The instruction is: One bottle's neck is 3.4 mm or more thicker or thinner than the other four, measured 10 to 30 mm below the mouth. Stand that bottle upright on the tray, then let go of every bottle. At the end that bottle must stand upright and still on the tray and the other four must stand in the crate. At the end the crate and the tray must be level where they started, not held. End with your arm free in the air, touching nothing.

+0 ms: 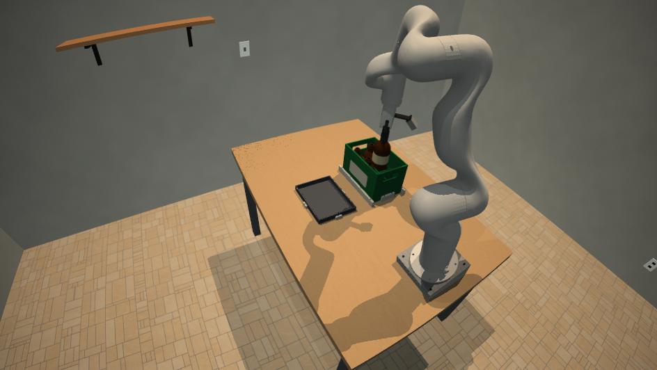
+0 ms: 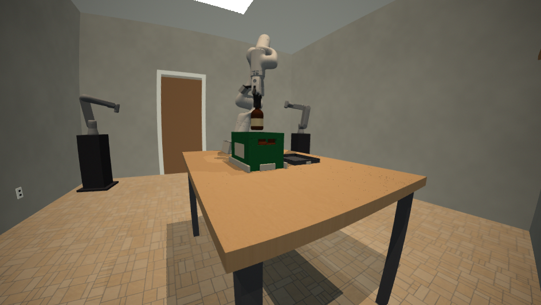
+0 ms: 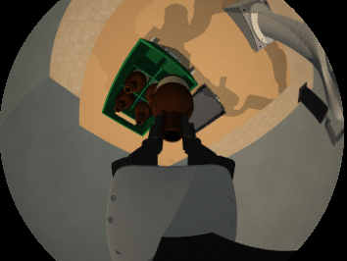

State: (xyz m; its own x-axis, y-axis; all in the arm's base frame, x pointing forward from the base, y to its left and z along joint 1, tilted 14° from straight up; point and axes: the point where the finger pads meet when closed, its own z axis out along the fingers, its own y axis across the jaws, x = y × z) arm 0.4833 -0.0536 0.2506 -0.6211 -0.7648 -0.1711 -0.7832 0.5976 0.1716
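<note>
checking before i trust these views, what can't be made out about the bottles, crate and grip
- Bottles in the green crate: top view shows only some caps; the lifted bottle and crate walls hide the rest, so no count.
- Neck thickness: too small in every view to compare.
- Gripper contact: wrist view shows the jaws on the neck, but the bottle's shoulder hides part of its label.
- Tray: exterior view, crate covers its near end.

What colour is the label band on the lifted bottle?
Cream, on the brown bottle held by the gripper; clearest in the top view.
</note>
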